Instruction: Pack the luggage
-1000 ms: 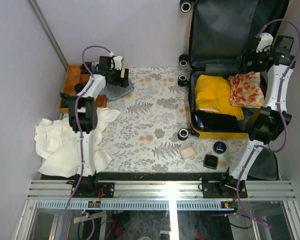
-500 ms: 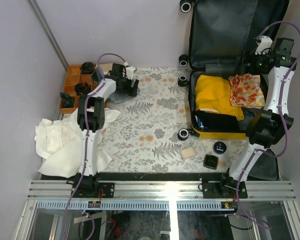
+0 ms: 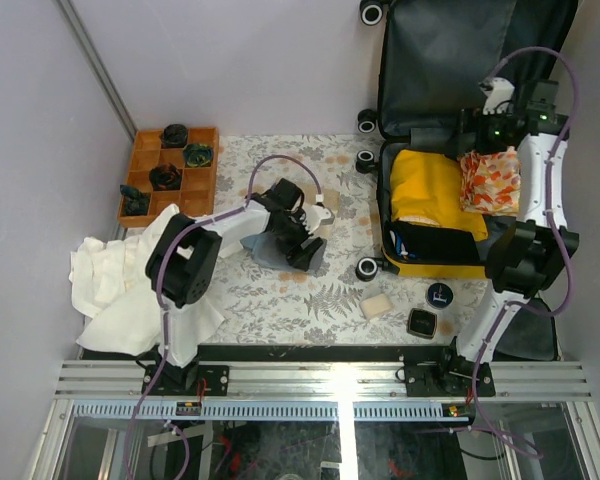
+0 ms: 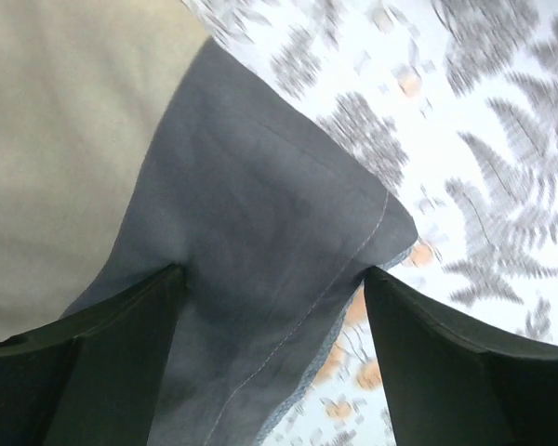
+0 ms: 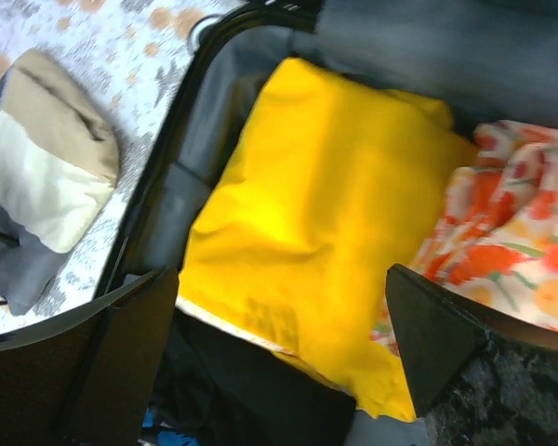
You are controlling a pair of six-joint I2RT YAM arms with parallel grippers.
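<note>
The open suitcase [image 3: 450, 60] lies at the upper right of the frame with a yellow garment [image 5: 307, 186] and a flowered cloth [image 5: 530, 232] inside, the right gripper [image 5: 279, 271] spread wide above them, while mid-frame the left gripper [image 4: 272, 271] pinches a folded grey cloth [image 4: 260, 177] on the fern-print tablecloth [image 3: 310, 290].

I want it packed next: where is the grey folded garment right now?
In the top view the grey folded garment is mid-table, left of the open luggage, between the left gripper's fingers over the fern-print cloth.
</note>
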